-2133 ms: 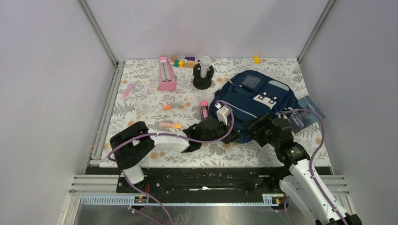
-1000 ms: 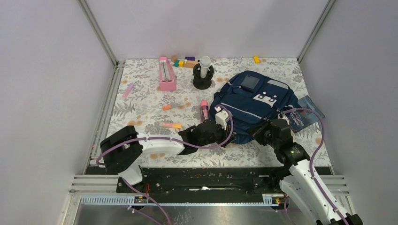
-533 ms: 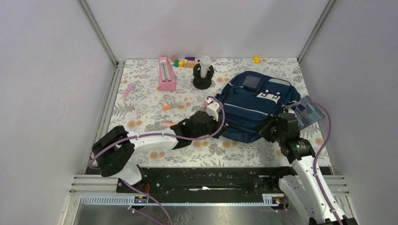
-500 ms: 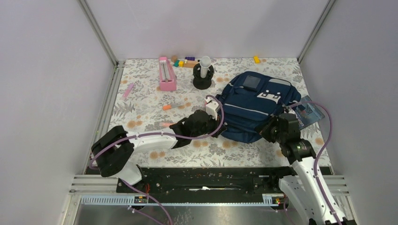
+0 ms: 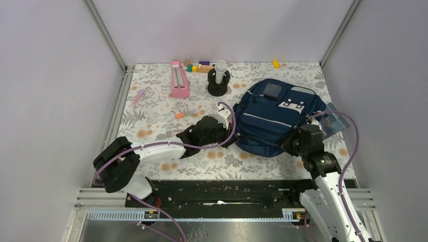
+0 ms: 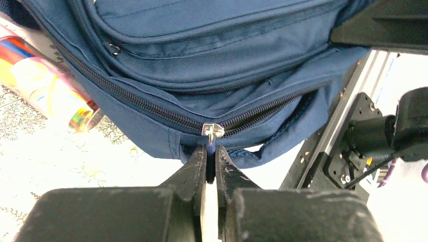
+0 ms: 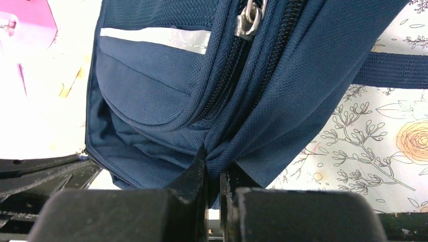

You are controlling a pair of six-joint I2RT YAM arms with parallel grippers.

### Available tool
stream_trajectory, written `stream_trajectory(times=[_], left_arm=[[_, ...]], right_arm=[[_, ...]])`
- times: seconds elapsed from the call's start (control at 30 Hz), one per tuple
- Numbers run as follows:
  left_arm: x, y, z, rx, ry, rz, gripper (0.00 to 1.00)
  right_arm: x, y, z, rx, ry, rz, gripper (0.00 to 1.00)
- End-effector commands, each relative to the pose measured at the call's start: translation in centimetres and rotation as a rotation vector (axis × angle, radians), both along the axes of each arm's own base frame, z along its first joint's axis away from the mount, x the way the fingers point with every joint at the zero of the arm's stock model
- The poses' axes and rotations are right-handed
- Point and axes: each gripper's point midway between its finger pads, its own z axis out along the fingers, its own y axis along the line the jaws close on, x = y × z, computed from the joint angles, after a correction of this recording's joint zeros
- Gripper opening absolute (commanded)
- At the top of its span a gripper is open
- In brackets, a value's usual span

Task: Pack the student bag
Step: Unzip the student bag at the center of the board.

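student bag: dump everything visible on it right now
The student bag is navy woven fabric with white-grey front patches and a thin light stripe, lying front-up on the right half of the floral table. Zippers run round its side; one looks partly open. The left gripper is shut on its zipper pull; the right gripper is shut on a fold of its edge fabric.

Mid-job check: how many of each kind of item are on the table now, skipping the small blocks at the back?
Navy blue fabric backpack: 1
Blue booklet: 1
Pink rectangular tray: 1
Black round stand holding a white cylinder: 1
Orange marker: 1
Pink flat strip: 1
Colourful tube beside the backpack: 1
Total: 7, the left arm may hide more
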Motion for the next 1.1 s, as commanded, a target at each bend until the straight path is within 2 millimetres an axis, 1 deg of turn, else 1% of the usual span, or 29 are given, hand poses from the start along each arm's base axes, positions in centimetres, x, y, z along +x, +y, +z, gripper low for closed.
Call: stream_trajectory(times=[0.0, 0.2, 0.37, 0.43, 0.5, 0.53, 0.57, 0.6, 0.7, 0.77, 0.87, 1.07], left_arm=[[-0.5, 0.0, 4.3, -0.104, -0.128, -0.091, 0.00], [-2.4, -0.5, 3.5, -0.110, -0.108, -0.122, 0.00], [-4.2, -2.4, 3.2, -0.148, -0.071, -0.142, 0.00], [-4.9, -3.5, 3.2, -0.175, -0.048, -0.149, 0.00], [-5.4, -4.7, 3.3, -0.204, -0.023, -0.156, 0.00], [-5.7, -5.2, 3.3, -0.214, -0.012, -0.158, 0.00], [-5.7, -5.7, 3.4, -0.225, -0.004, -0.151, 0.00], [-5.6, -6.0, 3.4, -0.228, 0.006, -0.138, 0.00], [-4.5, -6.3, 3.2, -0.239, 0.037, -0.059, 0.00], [-3.8, -6.3, 3.0, -0.248, 0.054, -0.006, 0.00], [-3.5, -6.7, 3.3, -0.283, 0.075, 0.017, 0.00], [-3.4, -7.8, 3.4, -0.316, 0.112, 0.014, 0.00]], right_arm=[[2.6, -2.8, 1.4, -0.134, -0.089, -0.079, 0.00], [5.2, -2.5, 1.6, -0.150, -0.081, -0.069, 0.00], [7.2, -2.9, 2.2, -0.206, -0.066, -0.069, 0.00], [7.8, -3.0, 2.6, -0.223, -0.062, -0.058, 0.04], [8.3, -2.8, 3.4, -0.228, -0.072, -0.043, 0.11], [8.2, -2.8, 3.7, -0.232, -0.069, -0.040, 0.22], [8.1, -2.9, 3.9, -0.235, -0.069, -0.043, 0.38], [7.8, -3.1, 4.2, -0.240, -0.069, -0.046, 0.50], [6.6, -3.8, 4.4, -0.257, -0.065, -0.076, 0.76], [5.5, -4.1, 4.3, -0.254, -0.056, -0.094, 0.84], [3.8, -3.4, 3.6, -0.196, -0.043, -0.083, 0.91], [1.4, -0.7, 2.0, -0.012, -0.016, -0.044, 0.92]])
